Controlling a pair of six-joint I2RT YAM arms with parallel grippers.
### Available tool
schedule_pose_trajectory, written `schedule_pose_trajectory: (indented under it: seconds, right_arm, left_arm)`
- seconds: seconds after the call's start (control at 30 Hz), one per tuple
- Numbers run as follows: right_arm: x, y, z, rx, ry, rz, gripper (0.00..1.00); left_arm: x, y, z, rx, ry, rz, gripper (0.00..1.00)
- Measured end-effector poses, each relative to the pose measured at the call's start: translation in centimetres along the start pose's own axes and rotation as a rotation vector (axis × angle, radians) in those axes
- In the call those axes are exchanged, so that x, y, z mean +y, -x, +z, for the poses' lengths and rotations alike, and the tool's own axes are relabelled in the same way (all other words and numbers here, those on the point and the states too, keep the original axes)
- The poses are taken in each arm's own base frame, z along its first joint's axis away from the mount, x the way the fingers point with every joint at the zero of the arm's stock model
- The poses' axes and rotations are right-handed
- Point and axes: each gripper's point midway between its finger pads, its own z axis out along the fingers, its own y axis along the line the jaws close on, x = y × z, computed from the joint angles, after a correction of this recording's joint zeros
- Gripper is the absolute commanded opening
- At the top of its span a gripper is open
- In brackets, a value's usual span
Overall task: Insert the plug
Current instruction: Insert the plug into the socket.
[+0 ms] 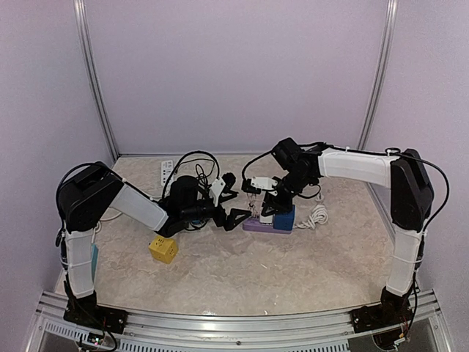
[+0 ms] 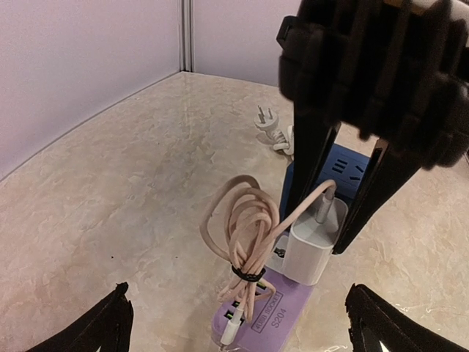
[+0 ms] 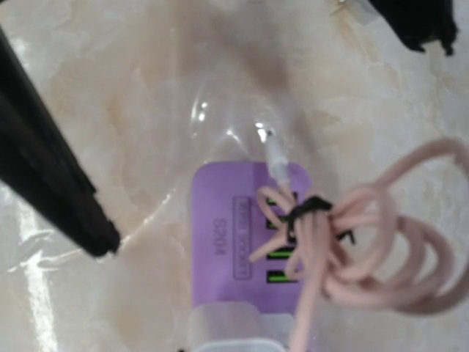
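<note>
Lilac-walled cell w/ a marbled tabletop [image 1: 242, 286]. Near centre, the right end effector [image 2: 317, 229] is clamped on a white charger plug [image 2: 306, 257], which stands upright on a purple power strip [image 2: 267, 314]. Its coiled pink cable [image 2: 245, 235] drapes over the strip's near end. Left end effector [image 2: 242, 328] hangs just beside, jaws spread wide, holding nothing. Step in hand: the insertion itself. Prongs are hidden, so can't tell if fully seated; prob. nearly in. Next move calls for a straight downward press w/o sliding the strip, then release.
</note>
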Motion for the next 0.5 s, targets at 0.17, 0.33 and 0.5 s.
schedule_pose_trajectory:
  seconds: [0.17,0.33,0.5]
  right_arm:
    - [-0.41,-0.08,0.04,0.016,-0.034,-0.004,0.00]
    - [-0.73,0.06,-0.02,0.059,-0.074,-0.028,0.00]
    - [-0.04,0.08,-0.08,0.093,-0.055,-0.035,0.00]
  left_arm:
    - [0.01,-0.02,0.00,0.001,0.001,0.000,0.99]
    - [0.02,-0.05,0.00,0.002,0.001,0.006,0.99]
    - [0.14,-0.08,-0.04,0.003,0.004,0.014,0.99]
